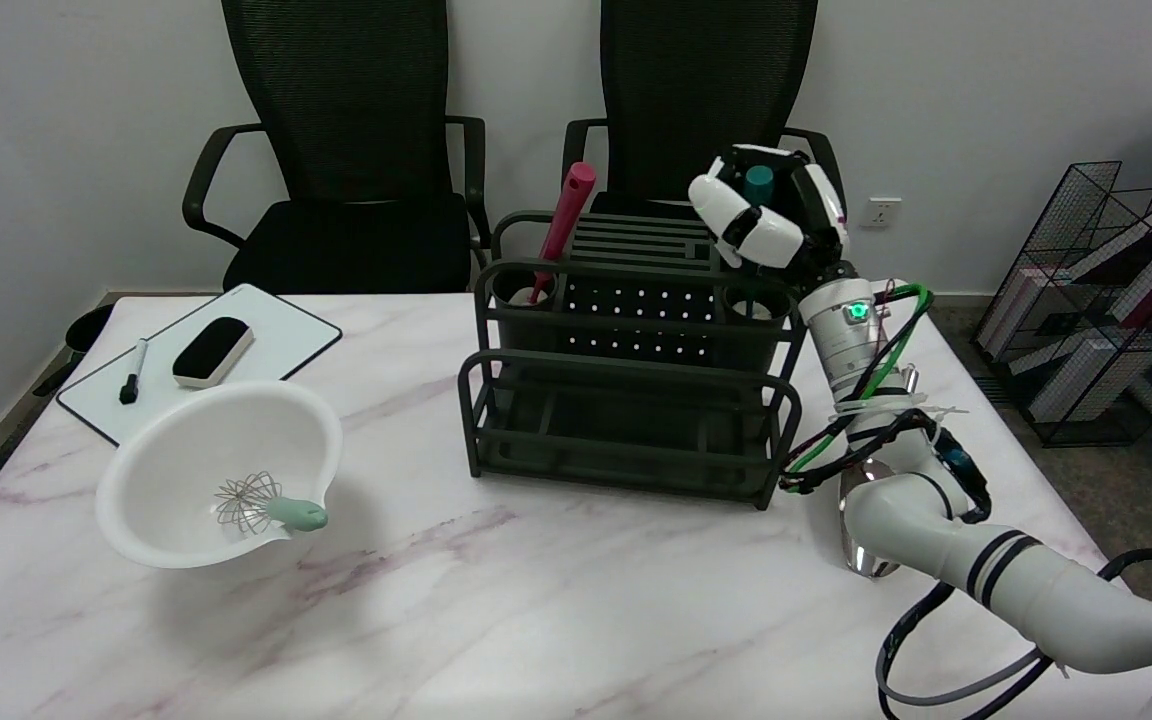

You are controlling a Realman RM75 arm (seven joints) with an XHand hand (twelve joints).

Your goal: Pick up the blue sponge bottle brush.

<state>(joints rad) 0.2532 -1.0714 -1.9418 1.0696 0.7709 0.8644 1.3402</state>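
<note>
The blue sponge bottle brush [759, 182] stands upright in the right-hand cup [758, 303] of a dark green rack [626, 400]. Only the teal tip of its handle shows; its sponge end is hidden inside the cup. My right hand [771, 218] is raised above that cup at the rack's back right corner, and its white fingers curl around the handle just below the tip. A pink brush [564, 222] leans in the left-hand cup.
A white bowl [186, 440] with a whisk [266, 505] sits at the left front. Behind it lies a whiteboard [266, 340] with an eraser [213, 351] and a marker [132, 372]. Two black chairs stand behind the table, and a wire book rack [1106, 300] stands at the right.
</note>
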